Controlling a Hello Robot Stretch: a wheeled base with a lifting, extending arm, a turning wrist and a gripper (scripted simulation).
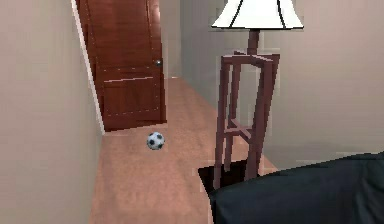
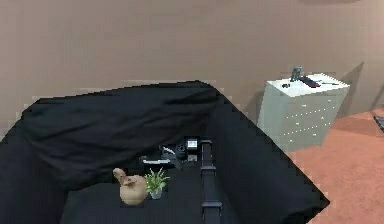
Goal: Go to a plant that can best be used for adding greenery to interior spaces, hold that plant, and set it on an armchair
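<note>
plant (image 2: 156,183) sitting on the armchair (image 2: 100,125)
i am judging it light and fragile, best taken by the pot; whether my gripper (image 2: 158,159) is holding anything, i cannot tell.

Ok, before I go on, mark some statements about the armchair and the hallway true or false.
1. A small green plant stands on the seat of the black armchair. True.
2. A tan figurine stands beside it. True.
3. The ball on the floor is red. False: it is white with dark patches.
4. The dresser is black. False: it is white.
5. The floor lamp has a white shade. True.
</note>
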